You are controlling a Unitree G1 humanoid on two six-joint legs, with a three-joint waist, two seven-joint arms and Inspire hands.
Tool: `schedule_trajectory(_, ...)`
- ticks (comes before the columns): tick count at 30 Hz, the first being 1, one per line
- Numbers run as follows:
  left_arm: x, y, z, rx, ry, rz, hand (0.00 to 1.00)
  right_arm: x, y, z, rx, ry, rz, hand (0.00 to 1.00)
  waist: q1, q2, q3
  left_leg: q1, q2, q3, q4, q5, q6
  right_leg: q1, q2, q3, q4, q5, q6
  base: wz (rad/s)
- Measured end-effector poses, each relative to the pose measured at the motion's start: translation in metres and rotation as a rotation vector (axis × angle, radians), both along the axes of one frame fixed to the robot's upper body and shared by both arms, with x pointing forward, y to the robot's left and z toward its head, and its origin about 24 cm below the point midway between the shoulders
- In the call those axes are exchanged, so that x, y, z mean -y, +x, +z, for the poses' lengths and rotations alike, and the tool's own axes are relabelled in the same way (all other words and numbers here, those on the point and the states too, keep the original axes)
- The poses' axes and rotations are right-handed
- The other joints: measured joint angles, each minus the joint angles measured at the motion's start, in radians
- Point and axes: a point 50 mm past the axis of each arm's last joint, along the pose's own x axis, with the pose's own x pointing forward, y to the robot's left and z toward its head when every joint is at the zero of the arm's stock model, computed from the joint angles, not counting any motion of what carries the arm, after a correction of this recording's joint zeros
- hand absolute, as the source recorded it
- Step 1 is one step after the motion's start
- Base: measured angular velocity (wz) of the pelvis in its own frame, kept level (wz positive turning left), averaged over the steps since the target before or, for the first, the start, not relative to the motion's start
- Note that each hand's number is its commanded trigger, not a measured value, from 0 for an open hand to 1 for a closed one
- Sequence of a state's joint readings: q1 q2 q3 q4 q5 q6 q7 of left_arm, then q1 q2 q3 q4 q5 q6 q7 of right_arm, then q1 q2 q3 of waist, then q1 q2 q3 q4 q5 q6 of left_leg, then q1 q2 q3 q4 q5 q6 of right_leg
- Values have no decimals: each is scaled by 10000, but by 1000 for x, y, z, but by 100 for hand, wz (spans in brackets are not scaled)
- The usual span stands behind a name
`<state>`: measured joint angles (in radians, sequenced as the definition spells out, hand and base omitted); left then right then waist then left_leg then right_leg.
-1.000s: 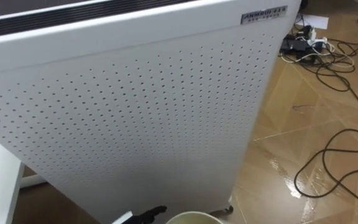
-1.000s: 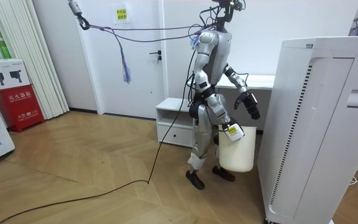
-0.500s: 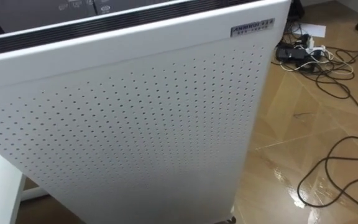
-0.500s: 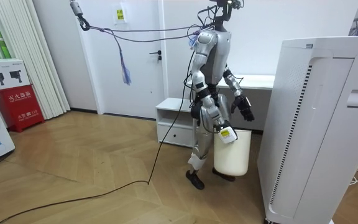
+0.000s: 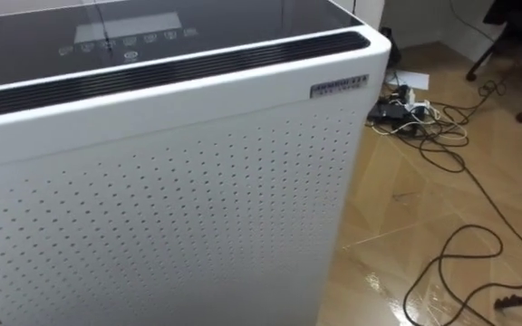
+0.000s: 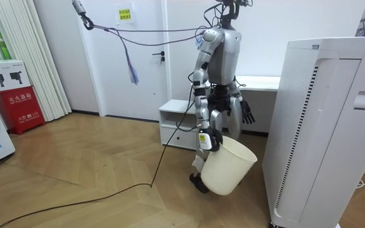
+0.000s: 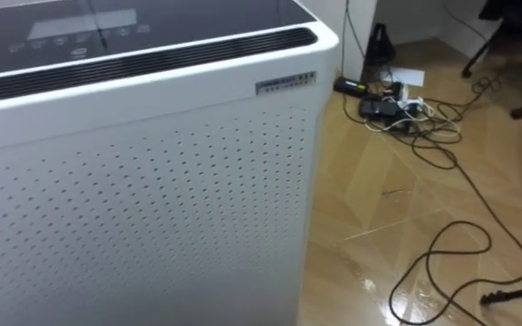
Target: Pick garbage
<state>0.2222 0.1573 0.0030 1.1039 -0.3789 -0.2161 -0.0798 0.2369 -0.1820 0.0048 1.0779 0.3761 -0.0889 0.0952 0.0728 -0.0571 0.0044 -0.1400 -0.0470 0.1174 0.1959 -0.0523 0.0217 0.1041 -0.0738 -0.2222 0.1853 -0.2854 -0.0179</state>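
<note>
In the room view I stand close to a tall white perforated appliance, with a low white cabinet behind me. My right hand is shut on the rim of a cream waste bucket, which hangs tilted at knee height with its mouth toward the appliance. Beside my hip, my left hand hangs with relaxed fingers and holds nothing. The eye views look down on the appliance's dark top and dotted front panel. A white sheet of paper lies on the wooden floor beyond it.
A tangle of cables and a power strip lies on the floor past the appliance, and a black cable loops nearer. The low white cabinet and a white desk are behind me. A red box stands far off at the room view's left.
The bucket swung from upright in front of me to tilted at my right side. My left hand dropped a little and came back to my hip. The eye view rose to show the appliance's top.
</note>
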Motion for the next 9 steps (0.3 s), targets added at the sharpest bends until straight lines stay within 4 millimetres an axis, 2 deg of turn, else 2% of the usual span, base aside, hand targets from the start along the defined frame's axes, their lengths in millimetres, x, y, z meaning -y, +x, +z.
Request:
schedule_trajectory(3, 1, -12, -3, -539, 13, 576, 0, 3, -10, -2, -289, -47, -769, 100, -137, 152, -17, 162, 22, 207, 24, -140, -5, 81, -26, 251, -6, -4, 8, -23)
schedule_trajectory(9, -1, -28, -7, -1277, -69, 1290, 0, 3, -22, -5, -644, 56, -1865, 100, -253, 163, 1, 353, 40, 325, 21, -256, -26, 253, -44, 345, 17, -3, 9, -6)
